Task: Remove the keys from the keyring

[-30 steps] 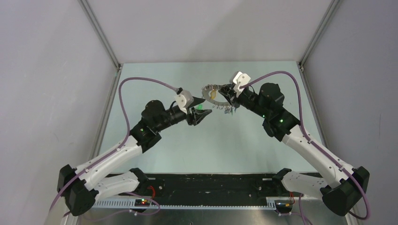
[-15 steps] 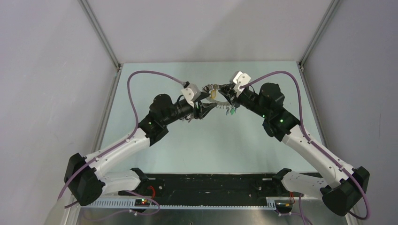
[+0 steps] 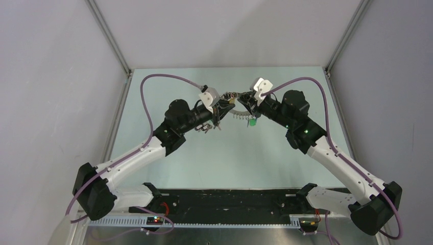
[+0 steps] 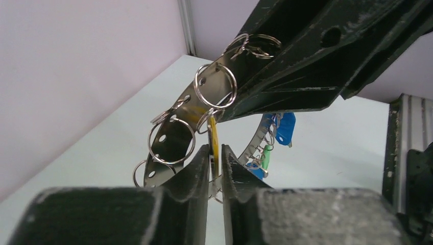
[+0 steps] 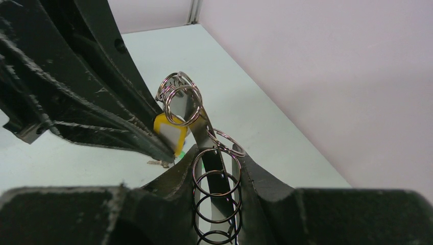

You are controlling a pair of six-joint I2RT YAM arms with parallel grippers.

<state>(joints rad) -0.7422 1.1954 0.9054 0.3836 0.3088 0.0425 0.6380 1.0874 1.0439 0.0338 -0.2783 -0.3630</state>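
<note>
The yellow-tagged key (image 4: 213,145), pinched flat by the left gripper (image 4: 214,166), probably wants a slow pull toward 8 o'clock along its split ring, while the right gripper (image 5: 217,171), clamped on the keyring (image 3: 237,115), holds firm. The keyring hangs over the table (image 3: 204,153) at 12 o'clock: a flat grey perforated band, with blue- and green-tagged keys (image 4: 286,127) dangling at its 4 o'clock
</note>
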